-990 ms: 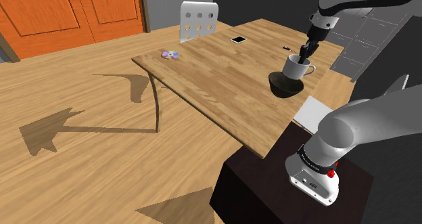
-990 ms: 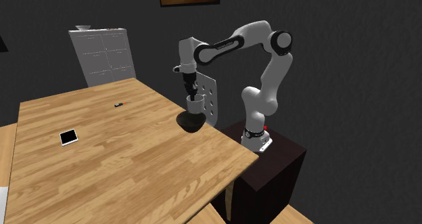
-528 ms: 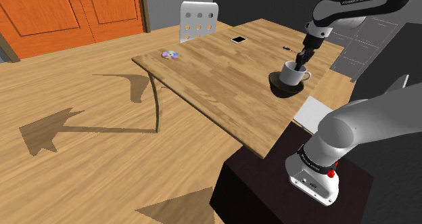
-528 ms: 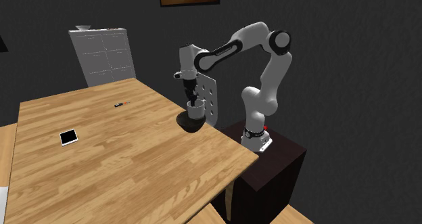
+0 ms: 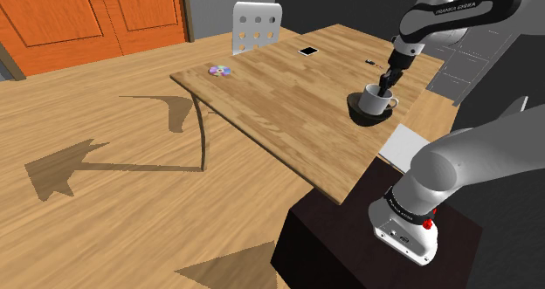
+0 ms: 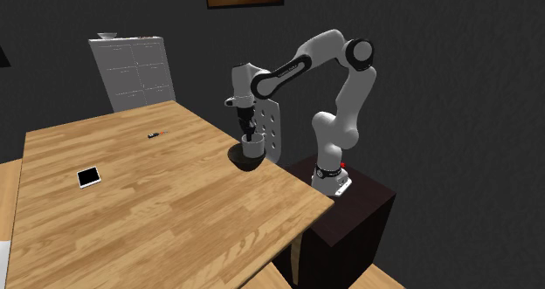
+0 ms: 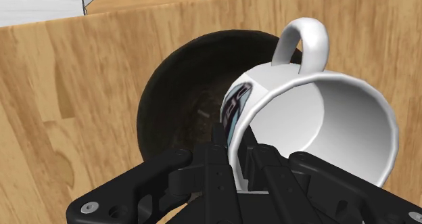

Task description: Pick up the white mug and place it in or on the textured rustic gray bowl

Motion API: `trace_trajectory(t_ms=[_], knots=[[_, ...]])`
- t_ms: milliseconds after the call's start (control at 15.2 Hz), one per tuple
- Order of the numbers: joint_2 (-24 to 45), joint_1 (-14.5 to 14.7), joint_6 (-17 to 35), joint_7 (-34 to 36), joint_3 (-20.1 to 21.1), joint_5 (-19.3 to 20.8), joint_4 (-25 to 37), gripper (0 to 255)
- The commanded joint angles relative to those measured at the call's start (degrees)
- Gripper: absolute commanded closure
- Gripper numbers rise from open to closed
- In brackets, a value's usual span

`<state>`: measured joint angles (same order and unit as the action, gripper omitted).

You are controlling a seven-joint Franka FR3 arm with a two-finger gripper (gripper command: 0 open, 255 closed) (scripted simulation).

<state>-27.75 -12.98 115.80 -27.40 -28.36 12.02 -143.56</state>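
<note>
Pincer [image 7: 238, 163] clamped on the mug [image 7: 324, 121] wall. Mug sits low in the bowl [image 7: 172, 114], off-centre toward its rim. Risk: on release it tips over the rim or rocks the bowl near the worktop [image 7: 67, 87] edge.

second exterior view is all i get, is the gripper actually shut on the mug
observer: yes. In the wrist view the gripper is shut on the mug, one finger inside its rim and one outside.
operator: which way is the handle
observer: in the shoulder view the handle sticks out toward that view's right.
operator: is it centred over the bowl
observer: no. The wrist view shows the mug off to one side of the dark bowl, covering part of its rim and leaving much of the inside bare.
</note>
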Motion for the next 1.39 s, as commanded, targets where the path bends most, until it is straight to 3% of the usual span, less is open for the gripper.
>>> trace_trajectory(t_ms=[0, 132, 198, 528, 792, 1320], knots=[[0.0, 0.0, 0.1, 0.0, 0.0, 0.0, 0.0, 255], [0.0, 0.0, 0.1, 0.0, 0.0, 0.0, 0.0, 255], [0.0, 0.0, 0.1, 0.0, 0.0, 0.0, 0.0, 0], [0.0, 0.0, 0.1, 0.0, 0.0, 0.0, 0.0, 0], [-1.9, 0.1, -7.8, 0.1, 1.4, -0.6, 5.9, 0], [-1.9, 0.1, -7.8, 0.1, 1.5, -0.6, 5.9, 0]])
